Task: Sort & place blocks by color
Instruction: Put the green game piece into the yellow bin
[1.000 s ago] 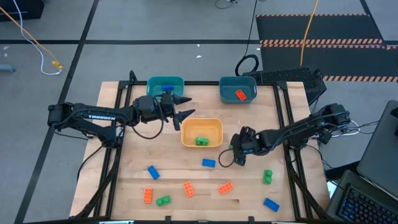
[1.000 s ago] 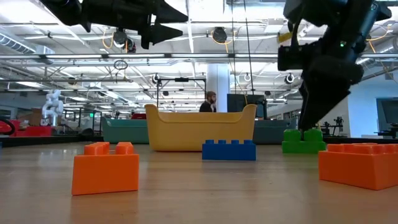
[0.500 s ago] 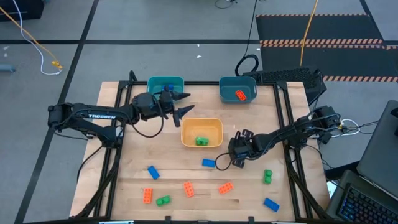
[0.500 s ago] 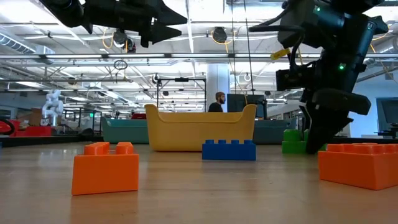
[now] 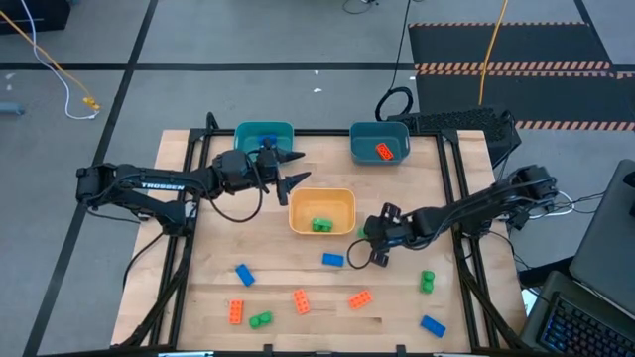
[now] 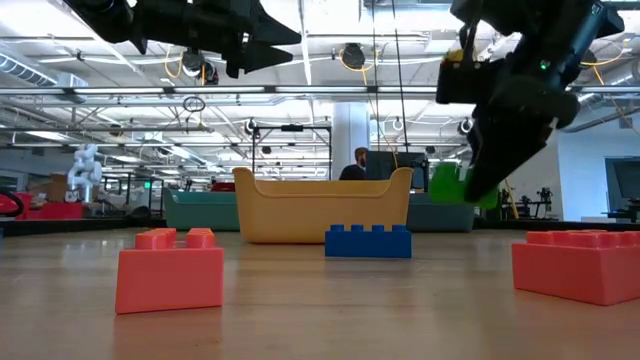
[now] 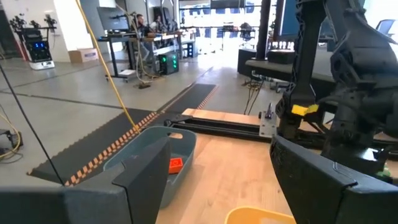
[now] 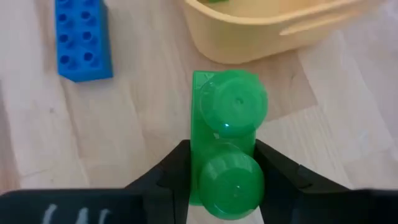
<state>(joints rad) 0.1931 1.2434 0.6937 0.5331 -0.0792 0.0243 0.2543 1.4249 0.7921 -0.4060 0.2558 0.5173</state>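
One block (image 5: 321,226) lies in the middle bin (image 5: 321,211).

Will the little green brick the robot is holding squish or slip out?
Probably not squish: the small green studded plastic brick keeps its square edges between the right gripper's fingers. It looks light, lifted clear of the wooden table. Its glossy sides might slide a little, though both fingers press flat against them.

A robotics lab: open hall with ceiling trusses (image 6: 300,95), workbenches (image 7: 134,43) and cabled floors (image 5: 60,69).
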